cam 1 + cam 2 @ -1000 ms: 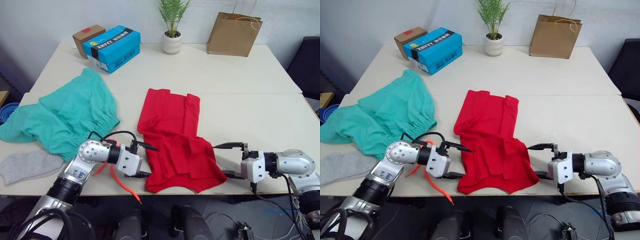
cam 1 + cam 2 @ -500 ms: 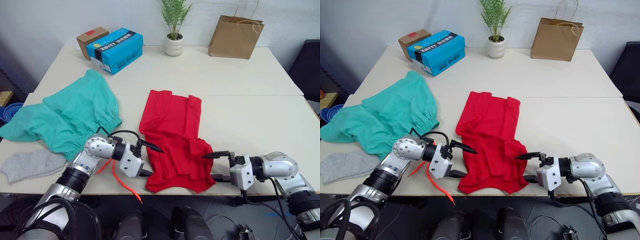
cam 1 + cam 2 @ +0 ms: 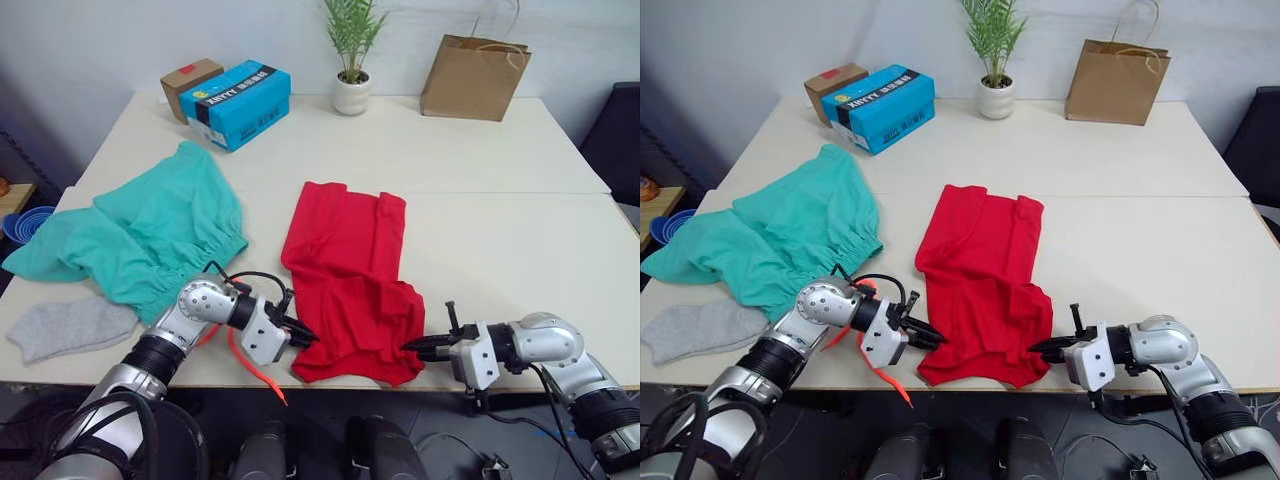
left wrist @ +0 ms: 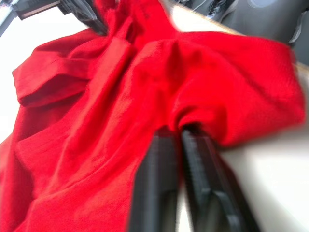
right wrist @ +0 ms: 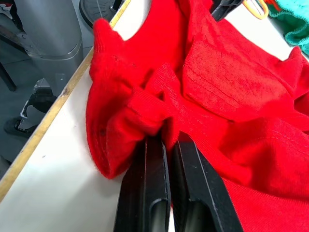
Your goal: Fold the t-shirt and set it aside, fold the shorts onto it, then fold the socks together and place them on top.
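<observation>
A: Where does the t-shirt [image 3: 348, 285] lie?

B: On the near half of the tabletop [image 3: 480, 160], roughly in the middle, crumpled lengthwise, with its near edge bunched close to the front edge of the tabletop.

A: And the left gripper [image 3: 305, 338]?

B: It sits at the shirt's near left corner. In the left wrist view its two black fingers [image 4: 157, 183] are pressed together with a fold of red cloth pinched between their tips.

A: The right gripper [image 3: 412, 345]?

B: At the near right corner of the same garment. In the right wrist view its fingers [image 5: 149, 188] are likewise closed, a rolled hem of the shirt caught between them. The two grippers face one another across the shirt's near edge.

A: What else belongs to the task?

B: The shorts [image 3: 140, 235] lie spread to the left of the shirt, apart from it, waistband gathered toward the near side. An orange drawstring [image 3: 250, 365] trails from them along the front edge, passing under the left arm. A grey sock [image 3: 70, 325] lies flat at the near left, just beside the shorts.

A: And at the back?

B: A blue shoebox [image 3: 237, 100] with a brown carton [image 3: 190, 80] touching its far left side, a potted plant [image 3: 351, 55] in a white pot, and a brown paper bag [image 3: 474, 75], all well apart from the clothing.
</observation>
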Available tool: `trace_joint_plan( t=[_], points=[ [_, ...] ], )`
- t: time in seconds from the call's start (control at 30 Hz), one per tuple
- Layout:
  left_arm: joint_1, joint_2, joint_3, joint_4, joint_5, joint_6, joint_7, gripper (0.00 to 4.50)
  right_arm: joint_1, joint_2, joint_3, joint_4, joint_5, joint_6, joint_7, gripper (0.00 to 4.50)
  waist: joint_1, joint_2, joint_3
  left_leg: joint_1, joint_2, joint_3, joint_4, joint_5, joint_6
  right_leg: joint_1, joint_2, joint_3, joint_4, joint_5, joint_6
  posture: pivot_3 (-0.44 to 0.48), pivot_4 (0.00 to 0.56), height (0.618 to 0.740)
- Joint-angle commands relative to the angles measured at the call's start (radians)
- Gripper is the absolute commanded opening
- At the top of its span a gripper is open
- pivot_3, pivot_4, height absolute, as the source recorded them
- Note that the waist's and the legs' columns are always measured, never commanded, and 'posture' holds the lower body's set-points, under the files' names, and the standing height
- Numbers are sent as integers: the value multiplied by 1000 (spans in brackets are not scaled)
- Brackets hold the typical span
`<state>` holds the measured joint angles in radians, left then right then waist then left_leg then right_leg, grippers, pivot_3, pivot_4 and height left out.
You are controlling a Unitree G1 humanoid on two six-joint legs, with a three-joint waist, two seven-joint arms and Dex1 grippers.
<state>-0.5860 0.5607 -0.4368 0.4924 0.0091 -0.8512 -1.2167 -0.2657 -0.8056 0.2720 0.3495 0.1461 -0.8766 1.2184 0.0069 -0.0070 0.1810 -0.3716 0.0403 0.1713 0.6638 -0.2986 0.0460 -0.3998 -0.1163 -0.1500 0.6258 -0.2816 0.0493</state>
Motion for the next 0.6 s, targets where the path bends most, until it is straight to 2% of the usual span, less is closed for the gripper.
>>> trace_joint_plan(
  t=[0.03,0.13,0.27,0.4,0.6],
  points=[
    [28,-1,-38,54,60,10,-3,39,23,-23,-7,-54,28,40,11,0,0,5,-3,0,0,0,0,-1,-1,0,0,0,0,0,0,0,150,740],
    [47,18,-35,20,13,37,-36,39,51,-40,-26,-99,63,94,14,0,1,5,-3,0,0,0,0,0,0,0,0,-1,0,-1,0,0,150,740],
    [127,96,1,-167,-144,201,-110,39,124,-96,-65,-234,167,253,30,0,-13,5,-3,-1,1,0,-1,0,2,-2,0,0,0,-2,0,0,150,740],
    [243,226,67,-425,-311,452,-153,39,236,-191,-117,-401,275,428,62,0,-20,4,-2,-3,3,0,-2,-1,-4,-6,2,-1,2,-6,-2,0,150,740],
    [381,373,147,-662,-426,697,-181,39,380,-274,-199,-576,357,609,85,0,-6,3,0,-5,3,0,-2,-3,-2,-8,2,-1,1,-7,-3,0,150,740]
  ],
)
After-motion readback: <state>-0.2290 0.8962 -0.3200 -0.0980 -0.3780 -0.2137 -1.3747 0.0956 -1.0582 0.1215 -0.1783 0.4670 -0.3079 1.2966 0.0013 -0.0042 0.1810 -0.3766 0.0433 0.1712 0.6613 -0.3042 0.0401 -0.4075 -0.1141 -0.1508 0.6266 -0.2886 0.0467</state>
